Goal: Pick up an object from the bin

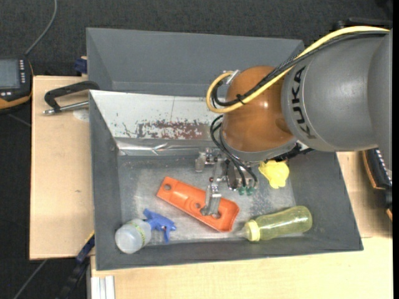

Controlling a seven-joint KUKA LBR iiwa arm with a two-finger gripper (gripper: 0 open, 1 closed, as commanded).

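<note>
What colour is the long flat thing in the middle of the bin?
Orange. The flat thing shows best in the camera view, lying on the bin floor.

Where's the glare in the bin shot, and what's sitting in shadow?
Camera view: the strongest glare is a bright band across the bin's back wall, above some rusty speckles. The floor has a patchy sheen left of the orange tool. The orange wrist cover carries a soft highlight and seems to darken the floor beneath it. The clear bottle glints mildly.
</note>
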